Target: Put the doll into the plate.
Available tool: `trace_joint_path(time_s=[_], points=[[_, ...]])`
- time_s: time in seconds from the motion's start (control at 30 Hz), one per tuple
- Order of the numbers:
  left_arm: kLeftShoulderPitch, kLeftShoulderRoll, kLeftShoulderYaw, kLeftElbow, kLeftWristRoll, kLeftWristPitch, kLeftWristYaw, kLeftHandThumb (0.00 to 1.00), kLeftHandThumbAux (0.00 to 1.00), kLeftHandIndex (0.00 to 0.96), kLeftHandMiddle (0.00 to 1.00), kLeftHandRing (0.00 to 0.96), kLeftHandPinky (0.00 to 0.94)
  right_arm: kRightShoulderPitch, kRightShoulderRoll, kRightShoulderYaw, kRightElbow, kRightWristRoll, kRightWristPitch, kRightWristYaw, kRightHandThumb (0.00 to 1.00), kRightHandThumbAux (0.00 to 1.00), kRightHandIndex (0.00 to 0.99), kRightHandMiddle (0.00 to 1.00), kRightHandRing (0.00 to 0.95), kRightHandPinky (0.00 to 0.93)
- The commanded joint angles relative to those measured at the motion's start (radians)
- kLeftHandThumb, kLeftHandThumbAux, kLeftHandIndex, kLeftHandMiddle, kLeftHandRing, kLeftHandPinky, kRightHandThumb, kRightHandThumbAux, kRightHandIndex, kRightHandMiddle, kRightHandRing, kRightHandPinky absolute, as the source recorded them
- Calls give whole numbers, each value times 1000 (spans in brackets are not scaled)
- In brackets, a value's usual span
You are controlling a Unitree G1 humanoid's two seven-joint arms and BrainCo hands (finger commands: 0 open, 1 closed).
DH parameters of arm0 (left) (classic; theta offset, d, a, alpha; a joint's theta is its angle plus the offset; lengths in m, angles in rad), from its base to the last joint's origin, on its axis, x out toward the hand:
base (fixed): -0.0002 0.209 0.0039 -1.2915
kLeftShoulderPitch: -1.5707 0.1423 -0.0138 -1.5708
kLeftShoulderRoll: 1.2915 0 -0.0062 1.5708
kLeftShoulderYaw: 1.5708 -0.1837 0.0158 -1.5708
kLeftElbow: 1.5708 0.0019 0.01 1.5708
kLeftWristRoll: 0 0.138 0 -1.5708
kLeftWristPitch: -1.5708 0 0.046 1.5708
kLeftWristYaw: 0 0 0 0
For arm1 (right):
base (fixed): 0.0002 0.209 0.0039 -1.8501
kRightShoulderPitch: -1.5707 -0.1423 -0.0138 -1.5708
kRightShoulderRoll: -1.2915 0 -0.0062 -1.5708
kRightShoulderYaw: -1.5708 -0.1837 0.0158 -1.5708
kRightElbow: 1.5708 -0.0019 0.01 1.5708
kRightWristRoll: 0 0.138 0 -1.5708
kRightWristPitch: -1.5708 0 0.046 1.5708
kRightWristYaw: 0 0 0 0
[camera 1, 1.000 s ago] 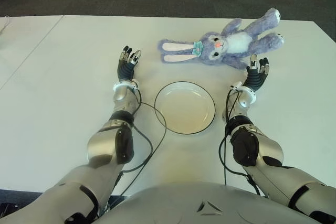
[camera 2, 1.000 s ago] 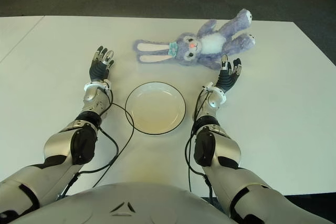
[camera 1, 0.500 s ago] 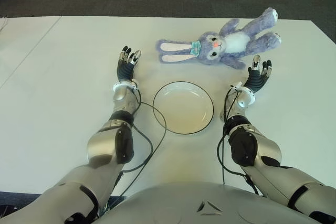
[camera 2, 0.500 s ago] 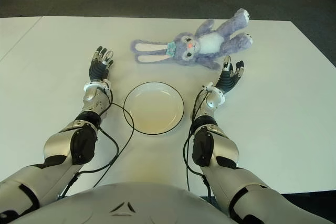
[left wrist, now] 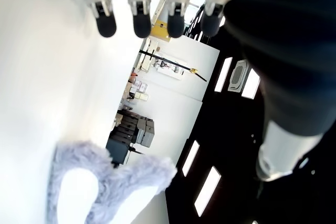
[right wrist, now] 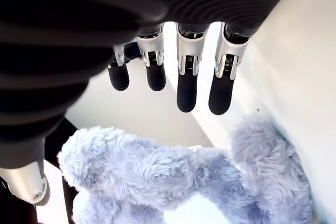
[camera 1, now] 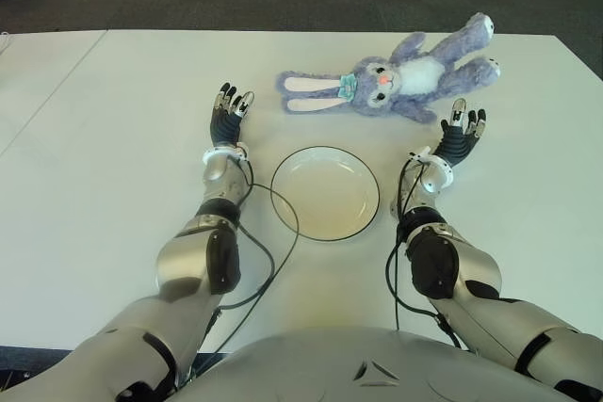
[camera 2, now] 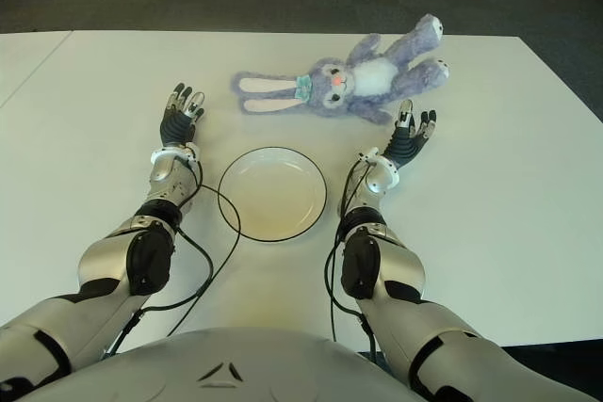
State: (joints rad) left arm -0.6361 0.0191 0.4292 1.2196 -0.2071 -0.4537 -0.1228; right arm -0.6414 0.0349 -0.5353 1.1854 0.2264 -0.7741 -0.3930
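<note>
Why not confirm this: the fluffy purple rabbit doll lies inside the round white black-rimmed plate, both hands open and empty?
Not quite. The fluffy purple rabbit doll lies on the white table beyond the round white black-rimmed plate, which holds nothing, as the left eye view shows. The left hand and right hand are indeed open and empty.

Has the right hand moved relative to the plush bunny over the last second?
Barely. The right hand stays open just before the plush bunny, to the right of the plate; the shift matches the whole view's drift.

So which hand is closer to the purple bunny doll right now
The right hand. It is open, just in front of the doll, near its lower arm. The left hand, also open, sits off beyond the ear tips, farther away.
</note>
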Motion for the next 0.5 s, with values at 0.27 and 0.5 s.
trace_joint_path(time_s=[0.27, 0.5], points=[[178, -53, 19, 127, -13, 160, 20, 11, 717, 0, 0, 0, 2, 90, 31, 0, 137, -11, 82, -23, 202, 610, 82, 105, 160, 224], [180, -51, 19, 127, -14, 159, 22, 25, 722, 0, 0, 0, 5, 60, 29, -3, 140, -16, 74, -23, 215, 610, 98, 116, 161, 214]])
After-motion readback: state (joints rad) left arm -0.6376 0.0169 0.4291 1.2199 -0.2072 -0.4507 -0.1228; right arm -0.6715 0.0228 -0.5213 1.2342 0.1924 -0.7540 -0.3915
